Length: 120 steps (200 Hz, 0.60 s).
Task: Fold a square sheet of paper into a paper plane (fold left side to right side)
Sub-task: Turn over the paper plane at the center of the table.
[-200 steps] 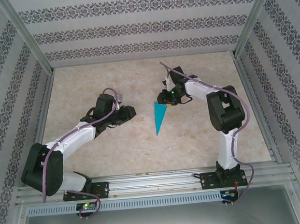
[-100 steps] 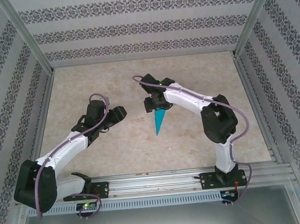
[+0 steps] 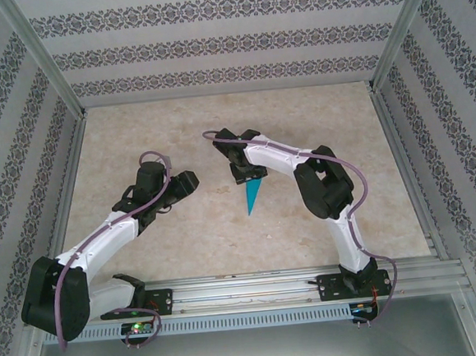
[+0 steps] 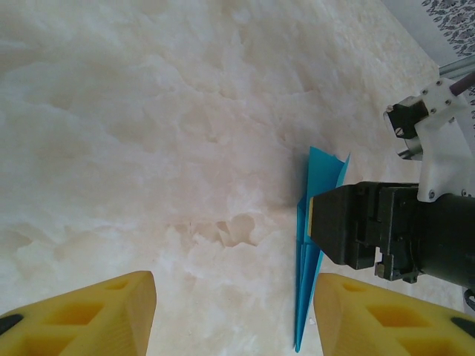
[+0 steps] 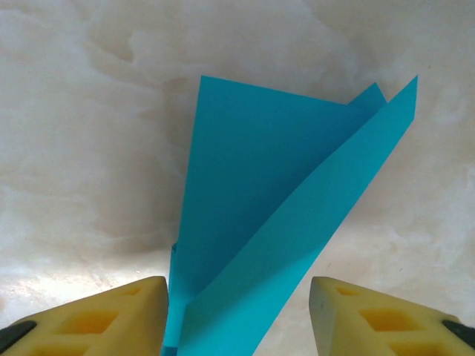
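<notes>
The square sheet of paper is folded into a narrow teal-blue paper plane that lies mid-table with its tip toward the near edge. My right gripper hovers over its wide far end. In the right wrist view the paper plane has one flap lifted, and the right gripper is open, its yellow fingers on either side of the paper. My left gripper is to the left of the paper, apart from it. In the left wrist view the left gripper is open, and the paper plane lies near its right finger.
The marbled beige tabletop is enclosed by patterned walls on three sides, with metal posts at the corners. An aluminium rail carrying both arm bases runs along the near edge. The right arm's black wrist sits close to my left gripper.
The right arm swung left and now sits over the paper's wide end. The left arm drew back to the left and its gripper opened wider.
</notes>
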{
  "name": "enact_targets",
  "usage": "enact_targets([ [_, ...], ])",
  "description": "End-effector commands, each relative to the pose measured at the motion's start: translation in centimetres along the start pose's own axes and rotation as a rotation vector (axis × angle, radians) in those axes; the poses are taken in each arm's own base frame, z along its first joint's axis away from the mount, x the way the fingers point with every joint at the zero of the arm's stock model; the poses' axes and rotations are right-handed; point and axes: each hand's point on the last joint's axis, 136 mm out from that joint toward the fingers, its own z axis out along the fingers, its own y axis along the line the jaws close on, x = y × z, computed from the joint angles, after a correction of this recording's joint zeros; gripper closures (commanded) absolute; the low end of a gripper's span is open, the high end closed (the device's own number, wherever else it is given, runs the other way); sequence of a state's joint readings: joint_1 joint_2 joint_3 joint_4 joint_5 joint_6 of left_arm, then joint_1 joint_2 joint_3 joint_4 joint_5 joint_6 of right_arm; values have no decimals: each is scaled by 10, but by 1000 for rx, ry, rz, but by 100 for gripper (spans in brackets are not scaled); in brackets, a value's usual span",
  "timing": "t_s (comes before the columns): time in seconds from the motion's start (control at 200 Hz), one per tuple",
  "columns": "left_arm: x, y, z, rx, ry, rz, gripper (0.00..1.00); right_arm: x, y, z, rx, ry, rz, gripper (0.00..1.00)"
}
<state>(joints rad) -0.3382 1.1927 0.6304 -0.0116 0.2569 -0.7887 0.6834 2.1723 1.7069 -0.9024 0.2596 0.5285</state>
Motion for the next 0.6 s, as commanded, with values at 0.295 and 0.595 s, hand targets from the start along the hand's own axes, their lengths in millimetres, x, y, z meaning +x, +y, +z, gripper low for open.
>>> enact_targets([
  [0.295,-3,6,-3,-28,-2,8,41,3,-13,-20,46,-36,11,84],
  [0.595,-14,5,-14,-43,-46,18,39,-6,-23,-78,-26,-169,26,100],
])
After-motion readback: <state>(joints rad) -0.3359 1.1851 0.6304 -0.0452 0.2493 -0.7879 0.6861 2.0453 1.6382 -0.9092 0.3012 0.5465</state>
